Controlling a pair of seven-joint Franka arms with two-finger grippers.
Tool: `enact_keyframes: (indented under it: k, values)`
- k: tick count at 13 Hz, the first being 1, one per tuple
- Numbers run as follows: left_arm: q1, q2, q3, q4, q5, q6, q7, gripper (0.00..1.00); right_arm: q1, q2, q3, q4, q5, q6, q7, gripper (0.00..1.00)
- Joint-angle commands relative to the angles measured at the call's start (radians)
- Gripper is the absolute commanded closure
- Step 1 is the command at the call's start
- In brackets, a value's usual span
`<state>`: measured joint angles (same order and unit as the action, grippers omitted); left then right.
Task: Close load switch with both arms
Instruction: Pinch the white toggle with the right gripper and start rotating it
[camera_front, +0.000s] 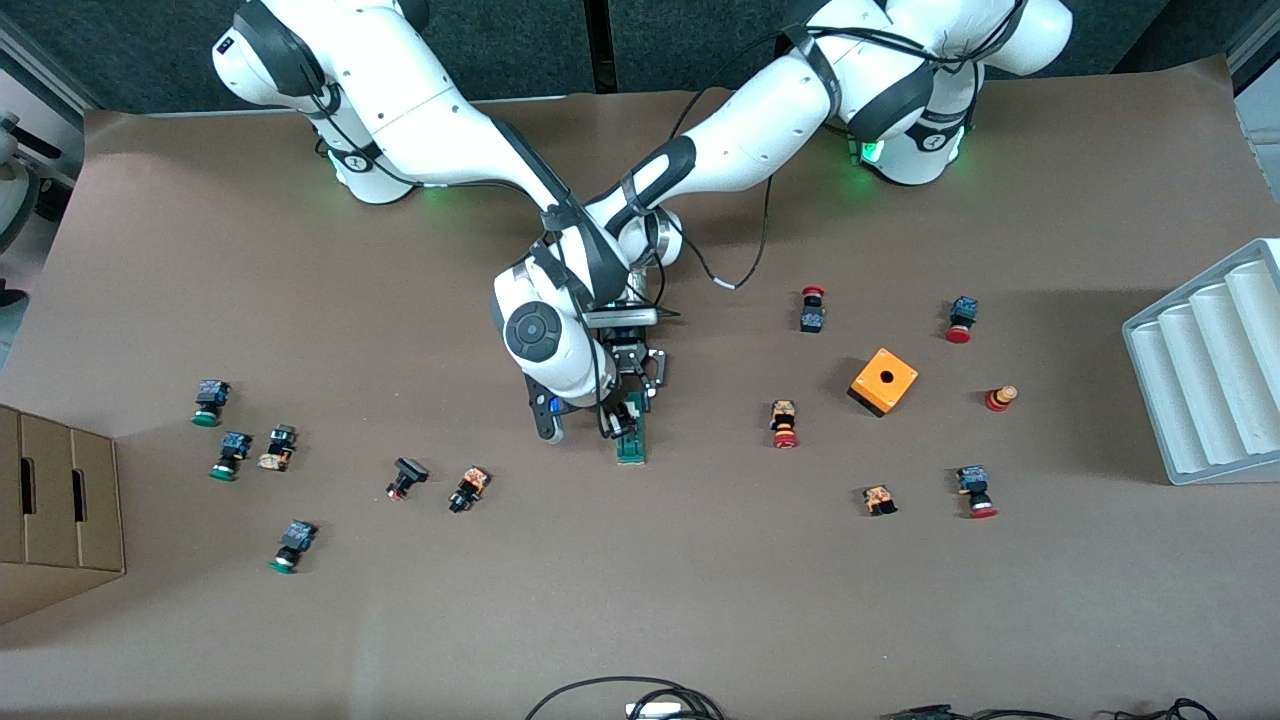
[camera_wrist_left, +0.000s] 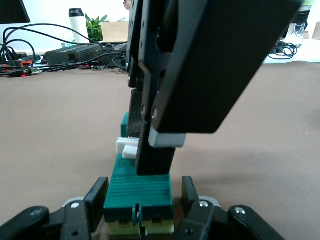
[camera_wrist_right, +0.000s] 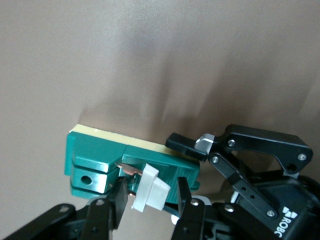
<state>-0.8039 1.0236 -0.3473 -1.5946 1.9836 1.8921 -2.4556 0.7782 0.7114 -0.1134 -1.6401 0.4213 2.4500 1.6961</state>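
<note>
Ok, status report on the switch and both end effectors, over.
Left end effector straddles one end of the green switch. Right end effector brackets its white tab. Nothing blocking.

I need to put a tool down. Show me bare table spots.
Bare: the wide strip nearer the camera than the load switch, and between cardboard box and right arm's base. Crowded: around orange cube, and where left gripper and right gripper meet.

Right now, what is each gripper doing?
Left gripper: straddles the load switch end, not shut.
Right gripper: open around its white tab.
</note>
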Motion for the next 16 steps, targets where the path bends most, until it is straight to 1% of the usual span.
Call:
enact_keyframes:
  k: [1, 5, 8, 16]
  values:
    - [-0.02, 0.033, 0.002, 0.016, 0.009, 0.015, -0.02, 0.33, 0.006, 0.008, -0.006, 0.006, 0.034, 0.014, 0.0, 0.54]
    - [-0.02, 0.033, 0.002, 0.015, 0.009, 0.015, -0.02, 0.33, -0.005, 0.008, -0.006, 0.029, 0.065, 0.001, -0.004, 0.55]
    - [-0.02, 0.033, 0.002, 0.016, 0.009, 0.015, -0.02, 0.33, -0.004, 0.011, -0.006, 0.029, 0.062, 0.006, -0.006, 0.58]
    - [-0.02, 0.032, 0.002, 0.015, 0.009, 0.015, -0.02, 0.33, -0.01, 0.016, -0.005, 0.046, 0.059, -0.009, -0.009, 0.6]
